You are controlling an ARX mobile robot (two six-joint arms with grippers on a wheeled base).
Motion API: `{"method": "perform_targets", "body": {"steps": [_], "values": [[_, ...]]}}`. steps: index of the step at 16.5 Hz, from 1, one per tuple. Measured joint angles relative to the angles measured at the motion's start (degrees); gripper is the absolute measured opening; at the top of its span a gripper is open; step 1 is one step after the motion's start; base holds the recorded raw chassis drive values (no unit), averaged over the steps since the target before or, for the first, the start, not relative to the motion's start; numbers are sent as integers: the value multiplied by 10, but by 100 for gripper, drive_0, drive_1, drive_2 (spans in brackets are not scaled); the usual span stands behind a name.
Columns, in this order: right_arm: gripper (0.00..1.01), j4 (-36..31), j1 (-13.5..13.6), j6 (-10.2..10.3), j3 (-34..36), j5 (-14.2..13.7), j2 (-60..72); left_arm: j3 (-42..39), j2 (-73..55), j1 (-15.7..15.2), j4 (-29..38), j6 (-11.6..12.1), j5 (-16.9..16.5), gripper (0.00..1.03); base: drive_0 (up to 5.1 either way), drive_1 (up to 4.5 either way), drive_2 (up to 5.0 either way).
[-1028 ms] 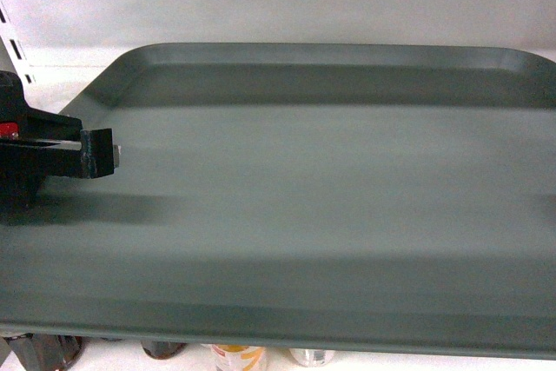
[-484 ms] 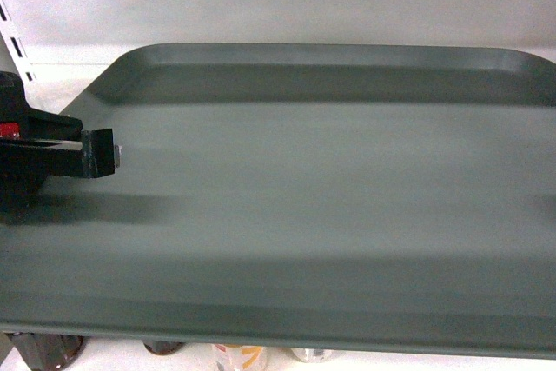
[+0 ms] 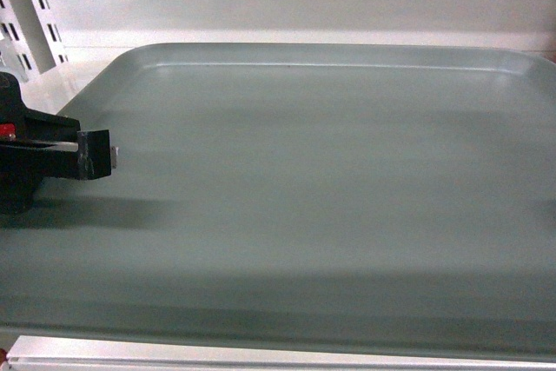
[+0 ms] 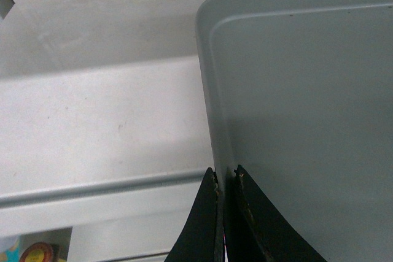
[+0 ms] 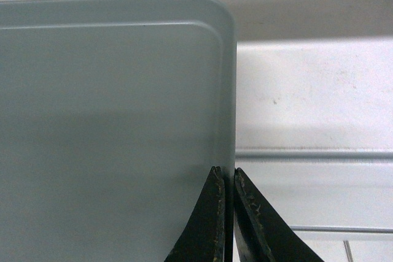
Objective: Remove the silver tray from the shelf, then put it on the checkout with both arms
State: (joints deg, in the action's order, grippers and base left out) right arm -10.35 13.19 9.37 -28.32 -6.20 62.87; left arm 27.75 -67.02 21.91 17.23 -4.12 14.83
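I have the silver tray (image 3: 330, 180) pinched at both side rims: left gripper (image 4: 225, 179) and right gripper (image 5: 225, 176) each clamped thinly on an edge, arms reaching in level from opposite sides. With holds this narrow, any uneven pull could tilt it or let it slip. Beyond, the tray hangs over the white shelf (image 4: 92, 127).

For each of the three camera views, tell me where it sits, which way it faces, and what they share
Head: on the robot, facing forward and down across the matte grey-silver rectangular tray; left gripper shows.
Left wrist: above the left gripper, looking down the tray's left rim and white metal shelf.
Right wrist: above the right gripper, along the right rim.
All share the tray.
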Motion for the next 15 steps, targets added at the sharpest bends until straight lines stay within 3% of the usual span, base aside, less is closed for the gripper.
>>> {"method": "perform_targets", "body": {"steps": [15], "values": [[2, 4, 3, -1, 1, -2, -2, 0, 0, 0, -1, 1, 2, 4, -3, -419, 414]]}}
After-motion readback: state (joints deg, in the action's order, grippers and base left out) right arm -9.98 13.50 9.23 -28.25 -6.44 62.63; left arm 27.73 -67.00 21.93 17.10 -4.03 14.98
